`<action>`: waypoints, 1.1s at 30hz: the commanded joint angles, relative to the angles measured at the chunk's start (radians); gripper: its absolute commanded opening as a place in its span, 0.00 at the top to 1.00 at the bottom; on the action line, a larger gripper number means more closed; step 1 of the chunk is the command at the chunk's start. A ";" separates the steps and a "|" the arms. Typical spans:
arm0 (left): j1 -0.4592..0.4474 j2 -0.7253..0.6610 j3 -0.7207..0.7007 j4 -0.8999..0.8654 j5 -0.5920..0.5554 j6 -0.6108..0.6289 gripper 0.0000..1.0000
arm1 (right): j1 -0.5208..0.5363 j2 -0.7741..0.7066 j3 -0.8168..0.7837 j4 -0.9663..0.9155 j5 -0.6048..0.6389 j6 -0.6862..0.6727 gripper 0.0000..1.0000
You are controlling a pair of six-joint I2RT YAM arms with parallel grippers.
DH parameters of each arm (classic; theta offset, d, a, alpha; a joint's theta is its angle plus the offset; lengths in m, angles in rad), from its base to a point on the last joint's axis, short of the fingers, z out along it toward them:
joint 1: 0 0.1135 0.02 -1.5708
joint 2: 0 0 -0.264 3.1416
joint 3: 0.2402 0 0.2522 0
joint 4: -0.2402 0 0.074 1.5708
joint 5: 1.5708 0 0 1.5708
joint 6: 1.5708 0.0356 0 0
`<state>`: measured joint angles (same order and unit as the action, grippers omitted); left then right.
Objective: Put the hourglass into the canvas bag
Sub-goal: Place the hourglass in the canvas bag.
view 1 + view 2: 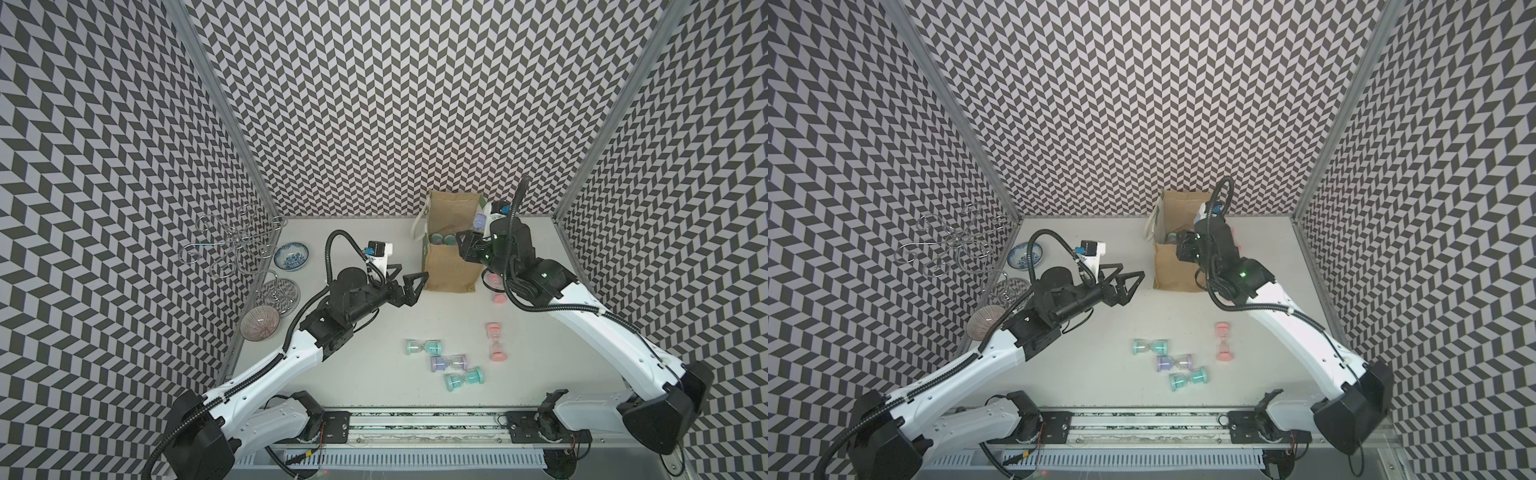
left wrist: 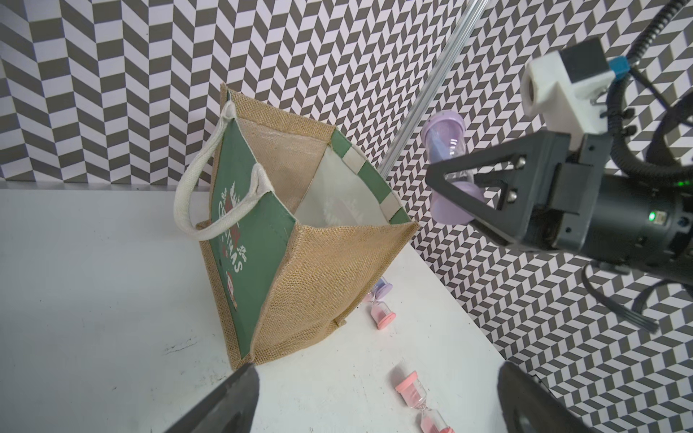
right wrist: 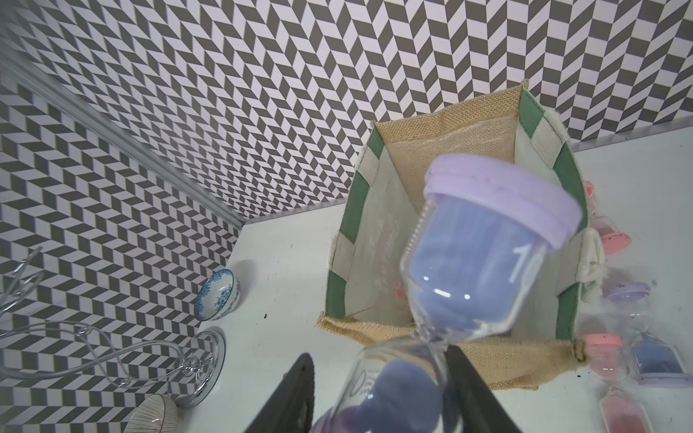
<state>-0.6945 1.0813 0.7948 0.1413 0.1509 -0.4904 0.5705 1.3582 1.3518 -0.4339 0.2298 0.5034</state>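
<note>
**Lilac hourglass at the bag mouth — not yet released**

Landmark: the boxy tan burlap canvas bag (image 1: 451,270) with green-and-white side panels and cream rope handles. It stands upright on the white table (image 1: 365,374) with its mouth open.

Right gripper (image 2: 450,187): the fingers are closed on the narrow glass waist of a lilac-capped hourglass (image 3: 487,240) with violet sand, which is held tilted. It sits above the bag's rim, at the side panel nearest the right arm. The right wrist view shows it against the open mouth. I read it as not yet inside.

Left gripper (image 1: 411,272): the fingers are spread wide with nothing between them. It is just beside the bag's front corner and not touching it.

Done so far: teal caps (image 1: 442,238) show inside the bag in a top view, so at least a couple of pieces are in.

Left to do: four loose hourglasses lie well in front of the bag — two teal (image 1: 423,347), one lilac (image 1: 449,363) and one pink (image 1: 496,340). More pink and lilac ones (image 2: 382,315) lie just beside the bag on the right arm's side. I cannot count them exactly.

Judgement: the task is partway done. This piece needs a short move over the mouth, then a release.
</note>
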 commanded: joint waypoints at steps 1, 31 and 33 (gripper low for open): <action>-0.002 0.029 0.038 0.039 -0.011 0.007 0.01 | -0.036 0.063 0.061 0.066 -0.040 -0.038 0.63; 0.089 0.092 0.040 0.069 0.089 0.033 0.01 | -0.153 0.620 0.337 0.022 -0.074 -0.150 0.61; 0.089 0.094 0.037 0.076 0.104 0.043 0.01 | -0.155 0.634 0.335 0.013 -0.065 -0.154 0.60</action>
<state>-0.6098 1.1805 0.8196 0.1890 0.2268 -0.4713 0.4221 1.9667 1.6711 -0.4408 0.1390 0.3740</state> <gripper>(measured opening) 0.992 0.498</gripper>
